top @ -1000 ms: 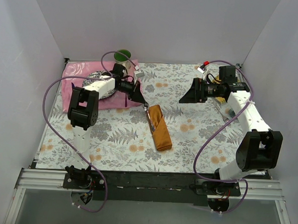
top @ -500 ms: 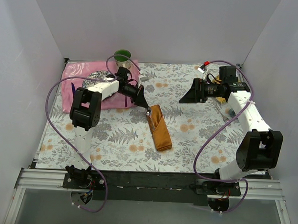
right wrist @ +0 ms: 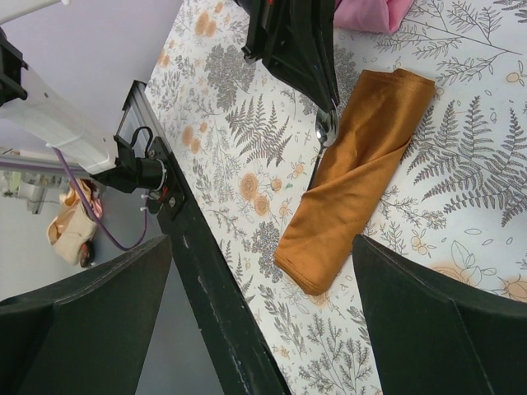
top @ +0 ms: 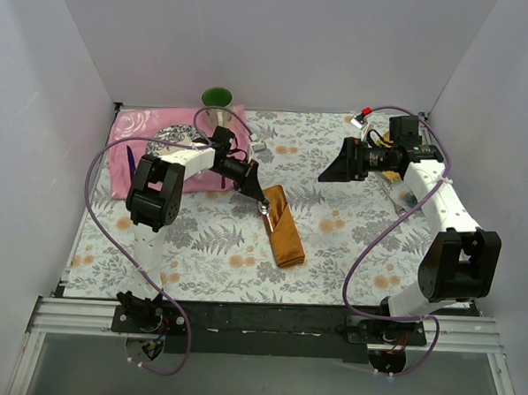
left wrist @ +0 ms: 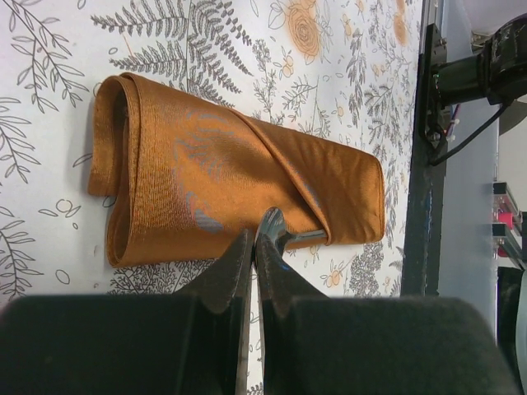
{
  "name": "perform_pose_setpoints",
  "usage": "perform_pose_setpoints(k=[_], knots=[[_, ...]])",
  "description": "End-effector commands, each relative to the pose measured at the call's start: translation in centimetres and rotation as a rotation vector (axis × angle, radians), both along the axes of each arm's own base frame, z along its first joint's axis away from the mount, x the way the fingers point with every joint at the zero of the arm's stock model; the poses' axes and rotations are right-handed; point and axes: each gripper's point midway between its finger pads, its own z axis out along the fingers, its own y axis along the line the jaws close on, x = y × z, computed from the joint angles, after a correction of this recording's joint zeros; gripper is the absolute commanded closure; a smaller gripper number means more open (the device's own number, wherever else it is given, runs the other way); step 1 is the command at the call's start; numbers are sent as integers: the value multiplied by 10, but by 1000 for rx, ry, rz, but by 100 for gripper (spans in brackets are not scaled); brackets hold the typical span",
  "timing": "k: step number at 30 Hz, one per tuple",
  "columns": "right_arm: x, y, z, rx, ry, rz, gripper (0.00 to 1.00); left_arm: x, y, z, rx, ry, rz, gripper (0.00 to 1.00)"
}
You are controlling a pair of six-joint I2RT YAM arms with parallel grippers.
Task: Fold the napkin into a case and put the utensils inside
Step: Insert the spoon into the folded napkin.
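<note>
Left wrist view: left gripper (left wrist: 254, 247) jaws pinch the spoon (left wrist: 275, 229) bowl; its handle sits inside the case (left wrist: 206, 177), lying flat on the floral table (top: 200, 238). Right gripper (right wrist: 262, 247) jaws spread, well apart.

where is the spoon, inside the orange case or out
Partly in. The spoon has its handle under a fold of the case; its bowl sticks out, pinched in the shut jaws of the left gripper.

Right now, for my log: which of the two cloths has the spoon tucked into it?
The folded rust-orange napkin mid-table, not the pink cloth at far left; the left gripper grips the spoon at its edge.
</note>
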Motion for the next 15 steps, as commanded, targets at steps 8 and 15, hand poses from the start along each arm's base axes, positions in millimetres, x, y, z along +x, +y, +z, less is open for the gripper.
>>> perform_pose_setpoints(k=[8, 15], knots=[[-2, 0, 13, 21, -44, 17, 1, -9, -11, 0, -36, 65, 2, 100], [-2, -1, 13, 22, -41, 15, 1, -10, -13, -3, -35, 74, 9, 100]])
